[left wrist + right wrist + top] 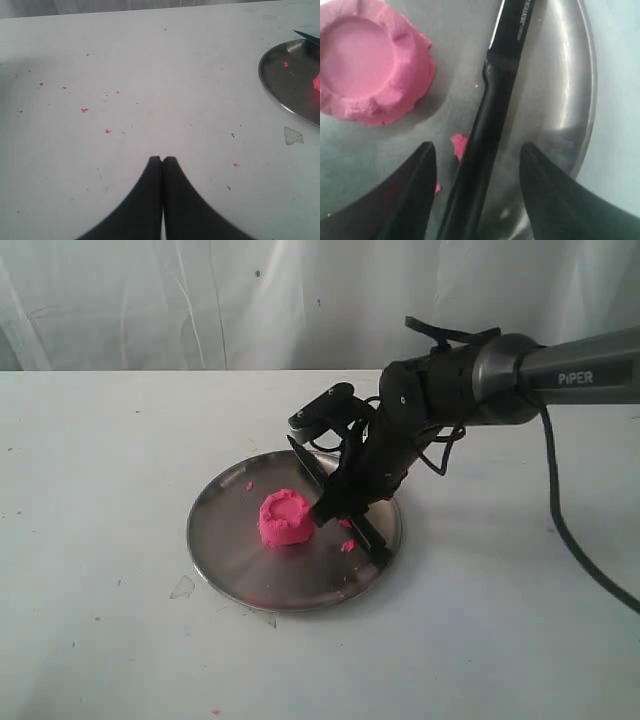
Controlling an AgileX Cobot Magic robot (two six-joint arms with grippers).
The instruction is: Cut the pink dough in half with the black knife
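The black knife (487, 125) lay flat on the round metal plate (230, 550), on the side of the plate nearer the right arm, just beside the pink dough (285, 518) but not touching it. The dough sat whole and uncut near the plate's middle. In the exterior view the knife's long axis ran slantwise, with the blade toward the far rim and the handle toward the near right rim. A few pink crumbs (460, 145) lay against the handle on the dough side. The right gripper (476, 146) hung directly over that handle with its fingers partly open, one to each side and neither touching it — released, grasping nothing. The handle passed straight through the gap, so the fingers stood square across its length. From this view, closing them should catch the handle without any turn of the wrist. The left gripper (162, 159) was clenched on nothing over the bare white table (100, 440), well apart from the plate — plainly the farther claw, so the pickup looked like the right arm's job.
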